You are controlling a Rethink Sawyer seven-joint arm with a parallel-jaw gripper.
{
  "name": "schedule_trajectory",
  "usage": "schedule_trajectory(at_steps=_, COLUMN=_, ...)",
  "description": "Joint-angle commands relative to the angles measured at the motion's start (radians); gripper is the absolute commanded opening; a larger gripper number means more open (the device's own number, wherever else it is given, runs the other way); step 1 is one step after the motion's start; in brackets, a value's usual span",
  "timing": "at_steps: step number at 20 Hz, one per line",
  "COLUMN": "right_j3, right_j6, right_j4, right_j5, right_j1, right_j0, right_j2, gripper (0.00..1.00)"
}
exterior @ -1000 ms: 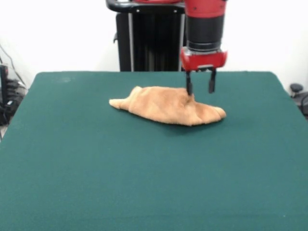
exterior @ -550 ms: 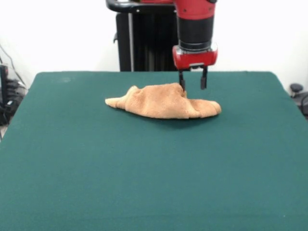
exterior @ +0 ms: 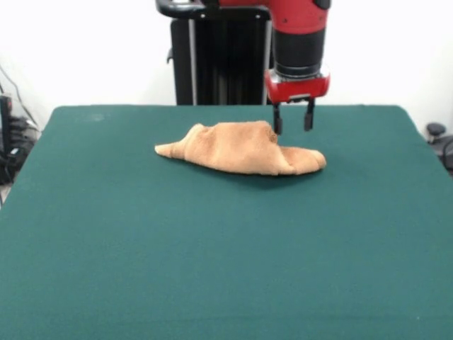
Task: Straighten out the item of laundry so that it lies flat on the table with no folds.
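Observation:
The item of laundry [exterior: 237, 149] is a light orange-tan towel lying bunched and folded on the green table [exterior: 212, 255], a little beyond the middle. It forms a long hump with a pointed end at the left and a rolled end at the right. My gripper [exterior: 293, 125] hangs from the red arm just behind the hump's highest part, toward its right. It is open with nothing between its fingers. The left fingertip [exterior: 277, 127] is right beside the towel's raised far edge; I cannot tell whether they touch.
The black pedestal [exterior: 212, 57] stands behind the table's far edge. Cables and equipment [exterior: 10, 142] lie off the left side, and a black wheeled base [exterior: 437, 134] sits off the right side.
The gripper went left and away from the camera, pushing the towel's top into a taller hump and shifting it slightly left. Since then it has moved back right; it stayed open.

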Motion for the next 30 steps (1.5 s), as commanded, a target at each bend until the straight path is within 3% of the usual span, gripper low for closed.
schedule_trajectory(at_steps=1, right_j3=0.0, right_j6=0.243, right_j4=0.08, right_j5=-0.032, right_j1=0.028, right_j0=0.054, right_j2=-0.012, gripper=1.0)
schedule_trajectory(at_steps=8, right_j3=-0.134, right_j6=0.259, right_j4=0.156, right_j5=-0.018, right_j1=0.094, right_j0=0.138, right_j2=-0.103, gripper=1.0)
schedule_trajectory(at_steps=17, right_j3=-0.143, right_j6=0.268, right_j4=0.241, right_j5=-0.033, right_j1=0.108, right_j0=0.215, right_j2=-0.152, gripper=1.0)
schedule_trajectory(at_steps=23, right_j3=-0.208, right_j6=0.284, right_j4=0.313, right_j5=-0.053, right_j1=0.193, right_j0=0.309, right_j2=-0.226, gripper=1.0)
schedule_trajectory(at_steps=27, right_j3=-0.247, right_j6=0.307, right_j4=0.379, right_j5=-0.048, right_j1=0.234, right_j0=0.412, right_j2=-0.31, gripper=1.0)
schedule_trajectory(at_steps=30, right_j3=-0.33, right_j6=0.337, right_j4=0.456, right_j5=-0.019, right_j1=0.32, right_j0=0.608, right_j2=-0.512, gripper=1.0)
